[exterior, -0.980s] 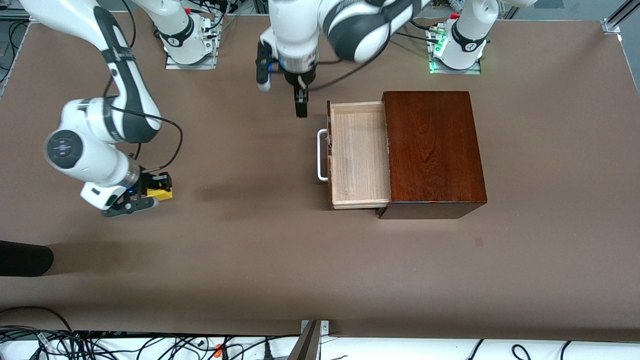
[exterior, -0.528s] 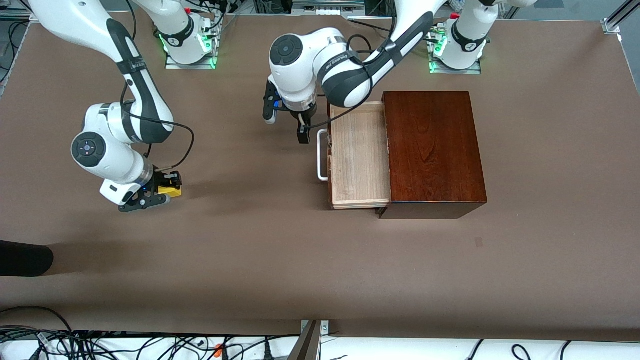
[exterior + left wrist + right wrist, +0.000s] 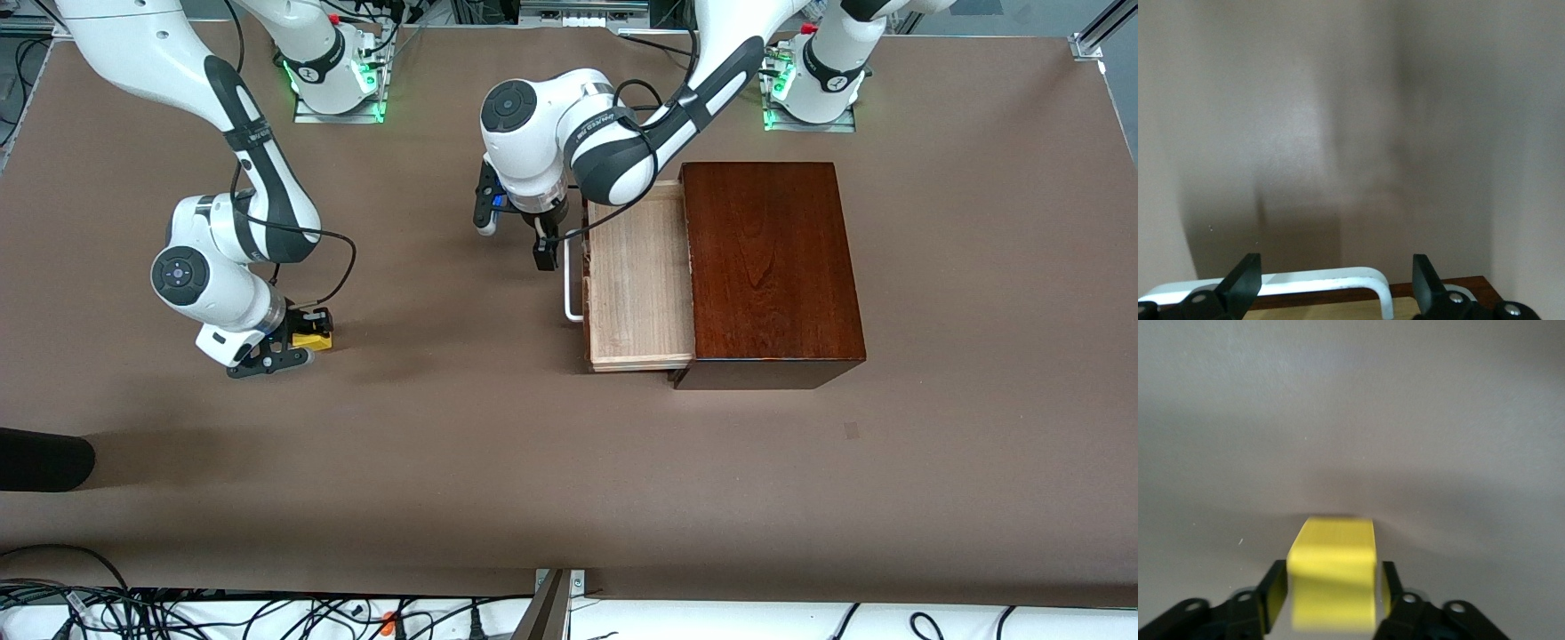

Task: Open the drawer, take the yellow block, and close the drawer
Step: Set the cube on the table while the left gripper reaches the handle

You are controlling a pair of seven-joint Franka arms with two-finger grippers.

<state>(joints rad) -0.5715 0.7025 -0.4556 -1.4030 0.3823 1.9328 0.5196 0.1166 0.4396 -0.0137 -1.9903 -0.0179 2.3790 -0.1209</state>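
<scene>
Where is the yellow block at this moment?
In the front view, the yellow block sits between the fingers of the right claw, low at the table toward the right arm's end, well apart from the open drawer.

1. The drawer (image 3: 638,280): pale unfinished-wood tray, pulled well out of its glossy dark mahogany box (image 3: 769,267) toward the right arm's end of the table; tray bare inside; white loop handle (image 3: 570,293) on its dark front, seen also in the left wrist view (image 3: 1318,283).
2. The yellow block (image 3: 313,340): small bright yellow cube, low at the table, well apart from the drawer toward the right arm's end; between black fingers (image 3: 1271,590).
</scene>
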